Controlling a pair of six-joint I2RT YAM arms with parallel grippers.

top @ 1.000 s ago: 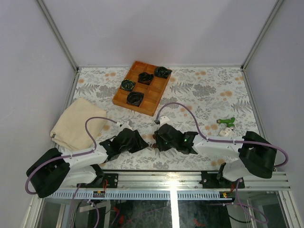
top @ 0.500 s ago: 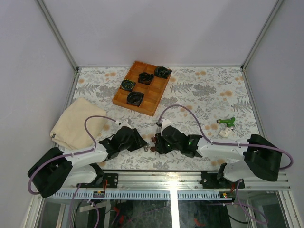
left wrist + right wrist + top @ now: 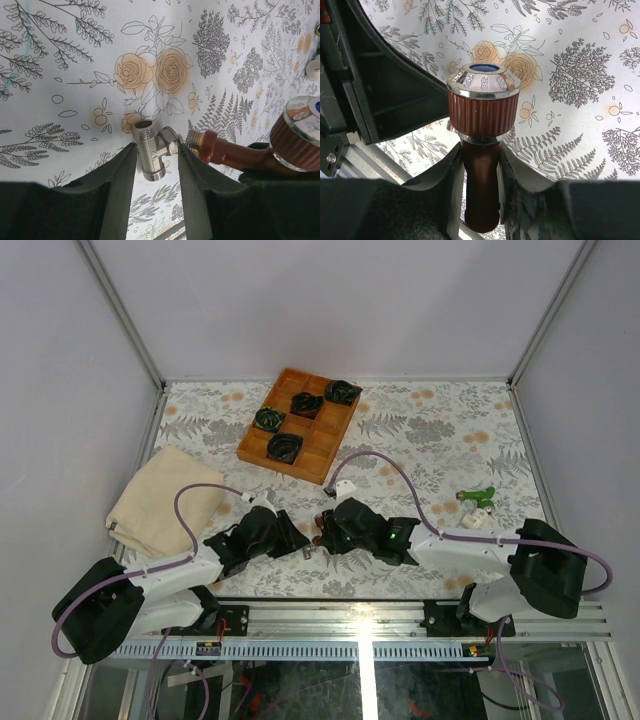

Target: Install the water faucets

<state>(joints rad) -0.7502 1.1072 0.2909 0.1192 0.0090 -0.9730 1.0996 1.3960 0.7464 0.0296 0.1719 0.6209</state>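
Red-brown faucet (image 3: 481, 125) gripped in right jaws, its thread at silver tee (image 3: 152, 149) between open left jaws

Bright, even, diffuse light falls from above, and shadows on the table (image 3: 440, 430) are faint and soft. A glare streak lies on the near rail (image 3: 365, 612). Both wrist views are sharp mid-frame. The fitting (image 3: 152, 150) and the red faucet (image 3: 295, 145) glint, and the near foreground is dark and soft.

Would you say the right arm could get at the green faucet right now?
Probably not yet: the way to the green faucet looks free, but the right arm's fingers are shut on the red-brown faucet.
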